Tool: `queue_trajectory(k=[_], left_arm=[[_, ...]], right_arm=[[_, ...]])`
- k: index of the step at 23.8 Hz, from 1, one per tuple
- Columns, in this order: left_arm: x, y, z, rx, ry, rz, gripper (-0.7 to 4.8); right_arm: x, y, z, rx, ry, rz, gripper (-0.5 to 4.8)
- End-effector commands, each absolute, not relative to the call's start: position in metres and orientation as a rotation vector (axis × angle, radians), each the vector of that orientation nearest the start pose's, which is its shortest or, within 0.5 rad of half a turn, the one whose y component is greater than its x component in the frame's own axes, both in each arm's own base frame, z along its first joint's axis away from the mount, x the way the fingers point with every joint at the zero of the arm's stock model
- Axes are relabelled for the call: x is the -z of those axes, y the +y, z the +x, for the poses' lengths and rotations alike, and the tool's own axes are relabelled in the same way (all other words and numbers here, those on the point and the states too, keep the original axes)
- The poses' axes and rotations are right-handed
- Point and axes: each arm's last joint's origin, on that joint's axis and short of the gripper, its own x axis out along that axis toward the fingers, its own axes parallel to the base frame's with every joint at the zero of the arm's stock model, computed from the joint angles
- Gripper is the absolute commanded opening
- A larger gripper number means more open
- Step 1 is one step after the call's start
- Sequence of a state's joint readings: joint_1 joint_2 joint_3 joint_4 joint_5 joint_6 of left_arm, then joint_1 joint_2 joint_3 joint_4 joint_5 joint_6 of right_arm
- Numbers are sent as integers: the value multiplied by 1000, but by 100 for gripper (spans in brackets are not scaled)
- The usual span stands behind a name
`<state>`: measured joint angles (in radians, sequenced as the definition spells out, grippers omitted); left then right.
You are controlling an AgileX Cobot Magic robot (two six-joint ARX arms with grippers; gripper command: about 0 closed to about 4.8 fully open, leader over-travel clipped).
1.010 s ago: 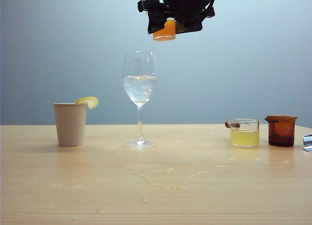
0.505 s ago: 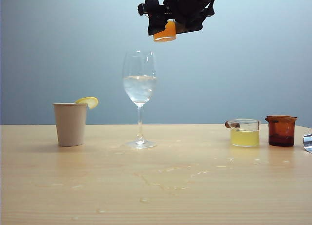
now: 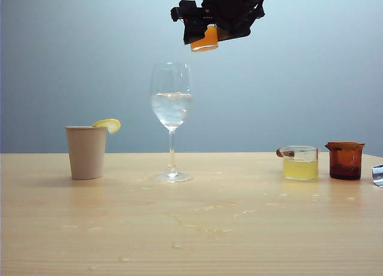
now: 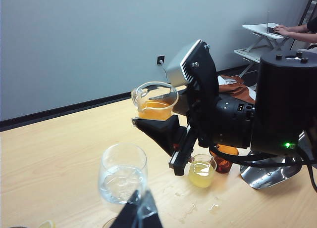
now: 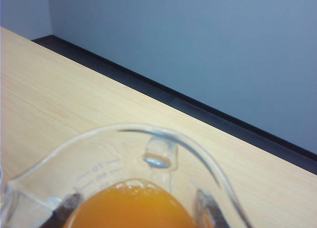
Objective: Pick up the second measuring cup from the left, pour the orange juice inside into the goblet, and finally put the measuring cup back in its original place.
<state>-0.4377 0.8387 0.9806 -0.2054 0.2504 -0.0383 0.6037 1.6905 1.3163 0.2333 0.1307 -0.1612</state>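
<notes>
Beige paper cup (image 3: 86, 152): far left on the table (image 3: 191, 228), a lemon slice (image 3: 107, 125) on its rim; only the exterior view shows it whole.
Goblet (image 3: 171, 117): upright, right of the paper cup, partly filled with clear liquid; the left wrist view looks down into its bowl (image 4: 123, 173), which the exterior view cannot do.
Left tool (image 4: 139, 214): only a dark tip shows in its own wrist view, low near the goblet's bowl; it is closed, and the exterior view does not show it.
Right tool (image 3: 206, 32): high above the table, up and slightly right of the goblet's rim, fingers closed on the measuring cup (image 3: 204, 38).
Measuring cup, other views: the left wrist view shows it gripped from the sides (image 4: 154, 102), above and apart from the goblet; the right wrist view shows its flared rim and printed scale close up (image 5: 119, 178).
Orange juice (image 5: 131, 205): inside the held cup; seen from the side in the exterior view, its surface only in the wrist views.
Handled cup (image 3: 300, 163): right on the table, holding pale yellow liquid.
Amber glass cup (image 3: 345, 160): just right of the handled cup.
</notes>
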Motion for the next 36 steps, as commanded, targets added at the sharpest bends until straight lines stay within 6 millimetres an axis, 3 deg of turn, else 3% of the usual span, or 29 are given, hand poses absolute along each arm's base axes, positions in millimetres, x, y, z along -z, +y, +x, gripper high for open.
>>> queue_trajectory(k=[1, 36], left_arm=[[-390, -80, 153, 688, 60, -29, -6], [-390, -80, 153, 689, 63, -28, -6]], right_arm=[[-327, 222, 328, -478, 52, -198, 278], [-320, 234, 326, -486, 41, -302, 278]])
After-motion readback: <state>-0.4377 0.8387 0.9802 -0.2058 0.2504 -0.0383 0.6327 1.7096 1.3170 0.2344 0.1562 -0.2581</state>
